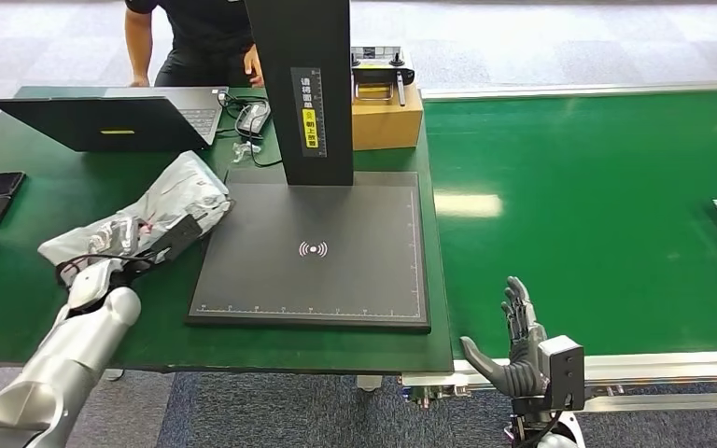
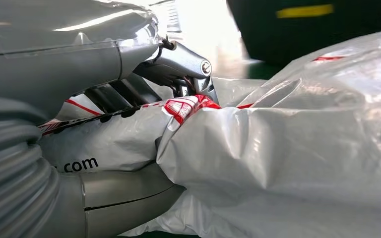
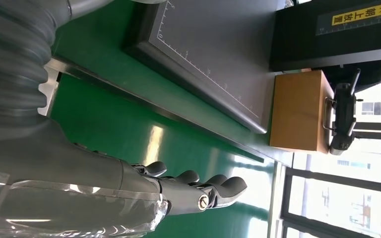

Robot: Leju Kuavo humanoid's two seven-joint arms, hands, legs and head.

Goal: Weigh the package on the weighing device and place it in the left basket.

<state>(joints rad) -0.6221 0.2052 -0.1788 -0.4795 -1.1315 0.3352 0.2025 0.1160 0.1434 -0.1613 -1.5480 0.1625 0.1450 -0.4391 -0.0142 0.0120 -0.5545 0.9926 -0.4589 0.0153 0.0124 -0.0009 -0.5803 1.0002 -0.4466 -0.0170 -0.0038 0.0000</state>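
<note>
My left hand (image 2: pixel 144 99) grips the grey plastic mailer (image 1: pixel 145 219), lying on the green table (image 1: pixel 19 271) just left of the scale platform (image 1: pixel 317 247). I'd lift clear of its edge, then carry leftward. Right hand (image 1: pixel 520 350) hangs open.

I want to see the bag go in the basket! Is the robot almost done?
Not yet. The left hand grips the package, which lies on the green table with one corner over the weighing device. The right hand is open. Whether it was weighed can't be told; the basket drop remains.
</note>
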